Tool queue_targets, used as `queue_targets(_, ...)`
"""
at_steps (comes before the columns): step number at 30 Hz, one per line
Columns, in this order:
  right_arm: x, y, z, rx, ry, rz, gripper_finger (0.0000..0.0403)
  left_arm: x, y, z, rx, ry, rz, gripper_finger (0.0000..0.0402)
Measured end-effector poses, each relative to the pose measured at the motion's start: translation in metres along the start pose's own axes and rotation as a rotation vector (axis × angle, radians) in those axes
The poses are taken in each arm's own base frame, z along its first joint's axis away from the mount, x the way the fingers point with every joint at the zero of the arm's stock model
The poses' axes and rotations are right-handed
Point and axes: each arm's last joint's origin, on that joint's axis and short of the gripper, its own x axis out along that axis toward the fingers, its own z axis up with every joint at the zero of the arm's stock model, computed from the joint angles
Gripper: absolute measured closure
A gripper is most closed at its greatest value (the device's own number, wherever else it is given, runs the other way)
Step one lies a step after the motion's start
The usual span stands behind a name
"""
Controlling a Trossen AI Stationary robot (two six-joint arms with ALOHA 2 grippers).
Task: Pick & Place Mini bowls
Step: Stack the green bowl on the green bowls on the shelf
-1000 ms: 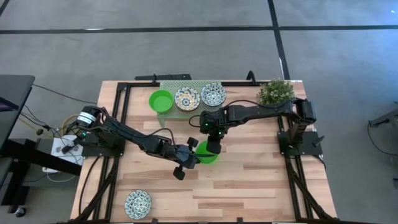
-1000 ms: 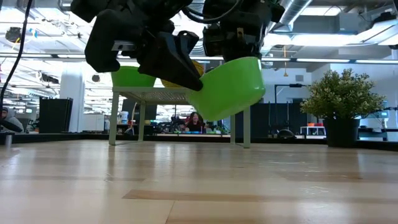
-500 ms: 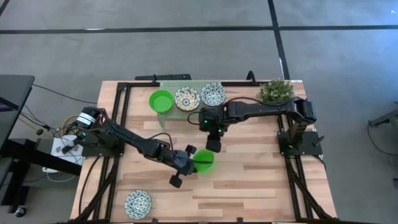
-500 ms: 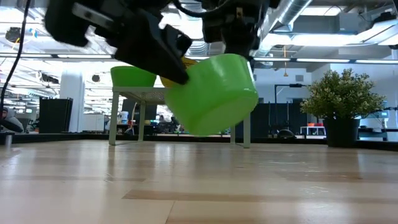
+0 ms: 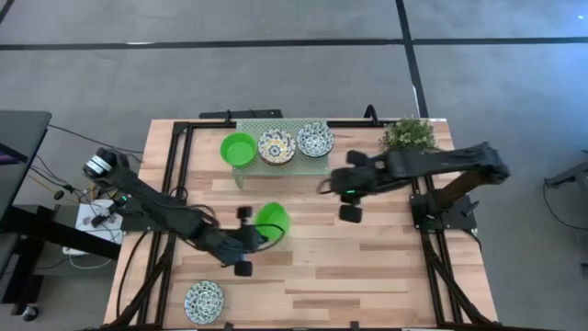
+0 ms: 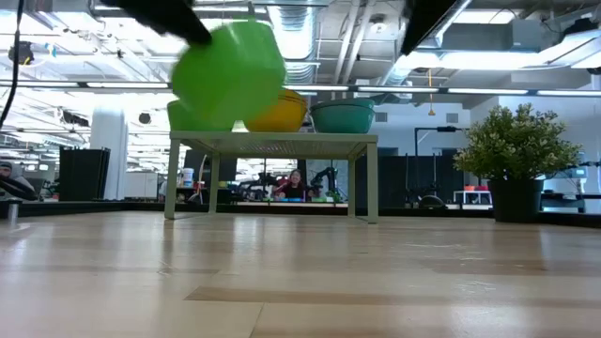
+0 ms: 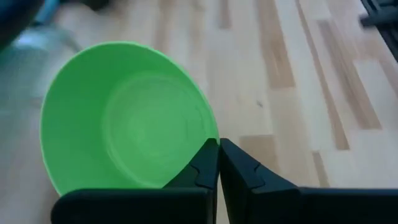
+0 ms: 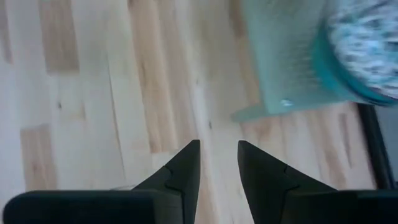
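A plain green mini bowl [image 5: 274, 220] hangs in the air over the table's middle, held by my left gripper [image 5: 258, 231]; it shows as a green blur [image 6: 230, 70] in the low view. My right gripper [image 5: 323, 187] is open over bare wood [image 8: 219, 149], to the right of that bowl and near the rack's corner. On the pale green mesh rack [image 5: 292, 167] stand three more bowls: a green one [image 5: 238, 148], a yellow-blue floral one [image 5: 276, 145] and a blue floral one [image 5: 315, 140]. Another floral bowl [image 5: 203, 301] sits on the table by its near edge. My left gripper [image 7: 217, 144] is shut on the green bowl's rim [image 7: 210, 134], with one finger [image 7: 200, 168] on the inner side of the wall and the other outside. The bowl is lifted clear of the table and tilted, its opening showing to the wrist camera.
A small potted plant [image 5: 407, 135] stands at the far right corner, beside the rack. The black frame rails [image 5: 180, 175] run along the left and right sides of the table. Open wood lies between the rack and the near floral bowl.
My left gripper has carried the green bowl up and toward the table's left; the bowl has tipped further. My right gripper, which stood at the bowl a second ago, has drawn away from it toward the table's right and far side.
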Motion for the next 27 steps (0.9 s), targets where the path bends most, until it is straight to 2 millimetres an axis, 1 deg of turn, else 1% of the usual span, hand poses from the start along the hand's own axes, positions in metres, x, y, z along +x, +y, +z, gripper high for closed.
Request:
queue_targets(2,-0.012,-0.005,-0.017,0.055,-0.076,0.015,0.03,-0.021,0.005,0.002,0.008,-0.046,0.055,0.0395)
queue_targets(5,-0.015,-0.01,-0.046,0.115,-0.167,0.047,0.03,-0.048,0.019,0.002,0.035,-0.082,0.152,0.0395)
queue_targets(7,-0.009,-0.012,-0.064,0.173,-0.224,0.071,0.03,-0.061,0.033,0.001,0.05,-0.092,0.217,0.0395)
queue_targets(10,0.004,-0.012,-0.086,0.252,-0.294,0.106,0.03,-0.074,0.057,0.003,0.034,-0.103,0.258,0.0395)
queue_targets(13,0.018,-0.009,-0.1,0.264,-0.335,0.124,0.0301,-0.083,0.083,0.003,0.028,-0.103,0.297,0.0395)
queue_targets(16,0.029,-0.007,-0.106,0.265,-0.336,0.136,0.0301,-0.092,0.109,0.001,0.024,-0.087,0.359,0.0395)
queue_targets(19,0.036,-0.004,-0.108,0.251,-0.303,0.144,0.0301,-0.097,0.131,-0.004,-0.004,-0.024,0.387,0.0395)
queue_targets(24,0.043,0.0,-0.103,0.211,-0.308,0.137,0.0301,-0.089,0.153,-0.019,-0.04,0.146,0.373,0.0395)
queue_targets(27,0.046,0.001,-0.101,0.18,-0.307,0.131,0.0301,-0.081,0.166,-0.021,-0.08,0.198,0.398,0.0395)
